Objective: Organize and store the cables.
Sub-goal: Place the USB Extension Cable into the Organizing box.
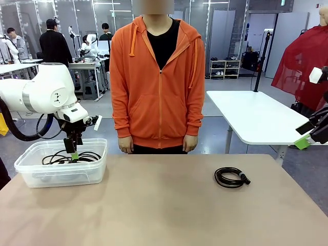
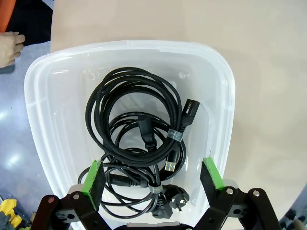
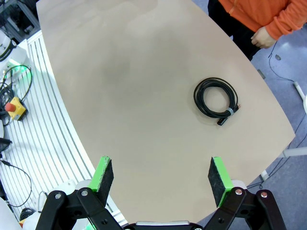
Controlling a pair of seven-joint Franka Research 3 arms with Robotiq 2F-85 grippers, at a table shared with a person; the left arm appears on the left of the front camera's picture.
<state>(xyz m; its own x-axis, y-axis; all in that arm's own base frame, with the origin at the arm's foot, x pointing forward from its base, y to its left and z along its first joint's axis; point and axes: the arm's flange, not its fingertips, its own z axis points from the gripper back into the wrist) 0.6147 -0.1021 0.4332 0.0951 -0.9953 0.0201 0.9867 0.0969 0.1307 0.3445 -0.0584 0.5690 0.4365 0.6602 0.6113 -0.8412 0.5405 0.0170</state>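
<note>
My left gripper (image 2: 153, 175) hangs with its green pads spread wide and nothing between them, just above a clear plastic bin (image 2: 36, 139) at the table's far left corner. Inside the bin lie the stored cables (image 2: 129, 120) — several black cords in loose overlapping coils, a USB end and a round power plug among them. From the front, the left gripper (image 1: 73, 152) sits low over the bin (image 1: 31, 166), its fingertips about level with the rim.

My right gripper (image 3: 160, 175) is also spread and empty, held well above the table's right edge. Below it, on the bare tan table (image 3: 134, 86), lies one remaining cable (image 3: 216, 98): a small, tight black coil bound with a light band, a connector sticking out at one side. From the front this coil (image 1: 230, 177) rests right of centre, well apart from the bin.

A person in an orange hoodie (image 1: 159, 77) stands at the far edge, hands down.

I judge the coil light, soft and springy — likely to sag or slip. The safest hold looks to be across the bundled strands near the band, not the connector.
</note>
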